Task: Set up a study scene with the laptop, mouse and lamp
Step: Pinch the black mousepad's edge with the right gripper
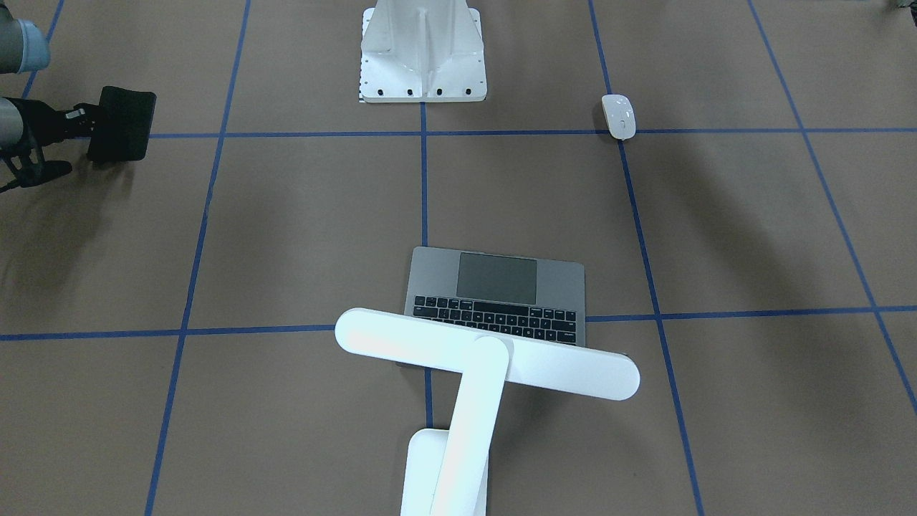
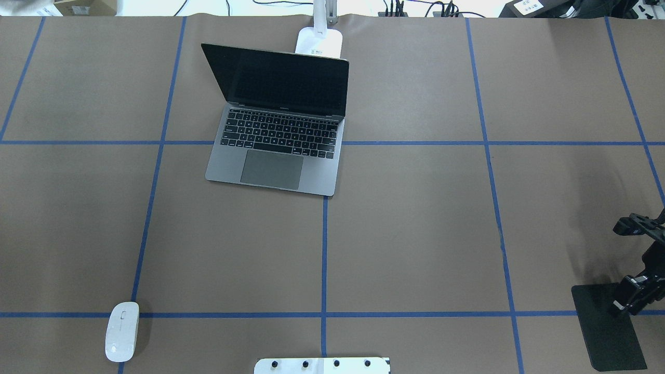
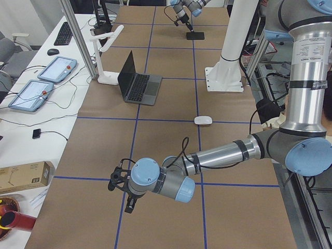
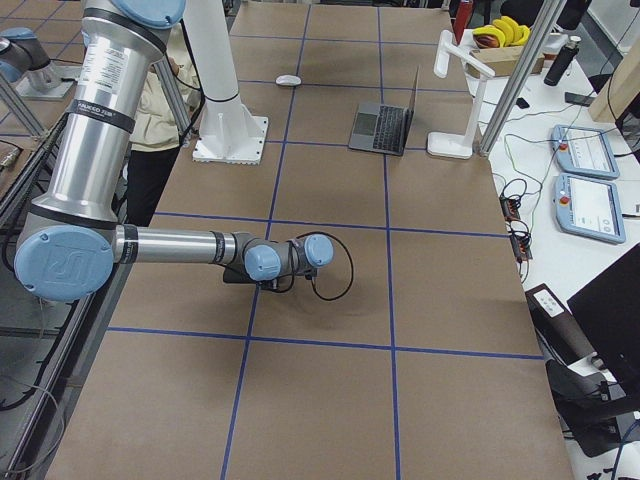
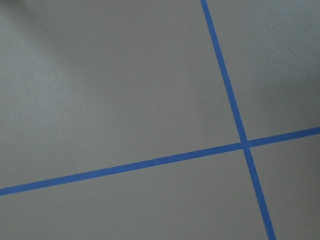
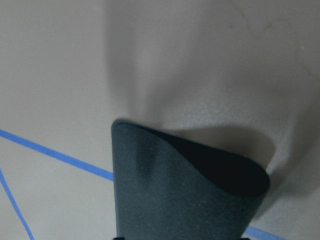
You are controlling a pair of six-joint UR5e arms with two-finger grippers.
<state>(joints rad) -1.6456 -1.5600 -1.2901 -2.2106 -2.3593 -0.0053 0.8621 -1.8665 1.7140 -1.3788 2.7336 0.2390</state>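
Observation:
The laptop [image 2: 280, 130] stands open at the table's far middle, its screen dark. Just behind it rises the white lamp [image 1: 487, 358], bar head over the laptop's back edge. The white mouse [image 2: 122, 331] lies near the robot's side, far left in the overhead view. My right gripper [image 2: 621, 306] is closing on one edge of a black mouse pad [image 2: 608, 332], which curls up off the table in the right wrist view [image 6: 185, 190]. My left gripper [image 3: 123, 192] shows only in the exterior left view, high over bare table. It is open.
The white bolted pedestal [image 1: 423, 57] stands at the robot's edge of the table. Blue tape lines [image 5: 150, 162] grid the brown surface. Teach pendants [image 3: 57, 70] and cables lie on a side desk. A person [image 4: 165, 90] stands behind the pedestal.

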